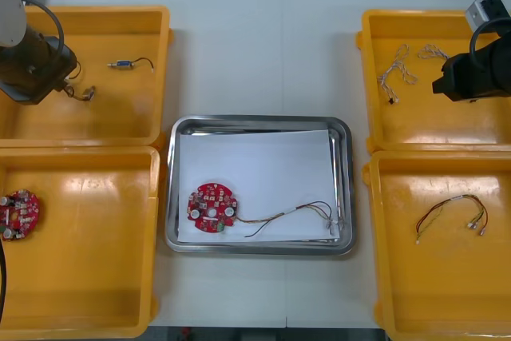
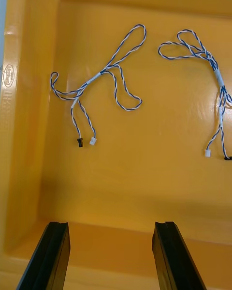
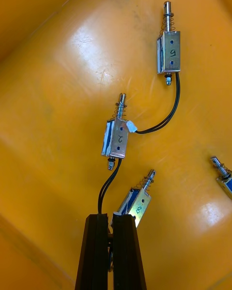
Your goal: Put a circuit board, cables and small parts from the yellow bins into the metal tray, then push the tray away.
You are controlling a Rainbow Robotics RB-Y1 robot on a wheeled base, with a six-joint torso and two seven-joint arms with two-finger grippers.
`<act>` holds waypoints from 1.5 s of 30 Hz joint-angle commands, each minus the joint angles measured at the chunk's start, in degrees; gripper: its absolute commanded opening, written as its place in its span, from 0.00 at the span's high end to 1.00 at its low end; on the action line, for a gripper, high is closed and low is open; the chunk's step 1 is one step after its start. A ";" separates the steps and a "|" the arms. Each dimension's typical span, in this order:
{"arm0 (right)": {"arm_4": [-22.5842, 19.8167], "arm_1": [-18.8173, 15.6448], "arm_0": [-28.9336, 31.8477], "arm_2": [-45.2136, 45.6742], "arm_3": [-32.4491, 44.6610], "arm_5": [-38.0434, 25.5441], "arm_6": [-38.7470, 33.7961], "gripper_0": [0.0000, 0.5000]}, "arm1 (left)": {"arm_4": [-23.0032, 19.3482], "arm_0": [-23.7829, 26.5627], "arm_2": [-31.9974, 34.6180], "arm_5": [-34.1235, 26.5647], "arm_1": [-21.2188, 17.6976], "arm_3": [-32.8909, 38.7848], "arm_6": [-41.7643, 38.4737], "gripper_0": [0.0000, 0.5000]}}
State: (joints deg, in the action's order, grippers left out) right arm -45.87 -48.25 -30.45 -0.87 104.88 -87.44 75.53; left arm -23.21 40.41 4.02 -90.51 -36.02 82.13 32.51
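Your left fingers (image 3: 96, 251) clench a small metal part's (image 3: 116, 137) black cable (image 3: 107, 186), its body lengthwise beyond them; right fingers (image 2: 48, 256) released.

Tray (image 1: 259, 120) centre of table, between the bins. In tray: circuit board (image 1: 211, 208) near-left, cable (image 1: 295, 215) to its right. Far left bin (image 1: 96, 12): small metal parts (image 1: 124, 64), left gripper (image 3: 111, 216) over them. Near left bin (image 1: 88, 261): second board (image 1: 18, 215) at left wall. Far right bin (image 1: 415, 129): two cables (image 1: 397, 73), right gripper (image 2: 110, 224) above. Near right bin (image 1: 399, 285): lone cable (image 1: 451, 215).
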 commanded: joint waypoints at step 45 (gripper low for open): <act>6.93 8.09 -2.51 -10.73 -15.23 25.83 3.92 0.00 | -1.84 6.00 4.24 1.04 -4.33 -9.97 8.10 0.00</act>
State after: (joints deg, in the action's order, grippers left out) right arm -39.82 -41.12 -30.88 -10.81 89.24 -62.34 78.44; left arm -24.71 43.09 7.19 -91.15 -37.65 73.33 36.50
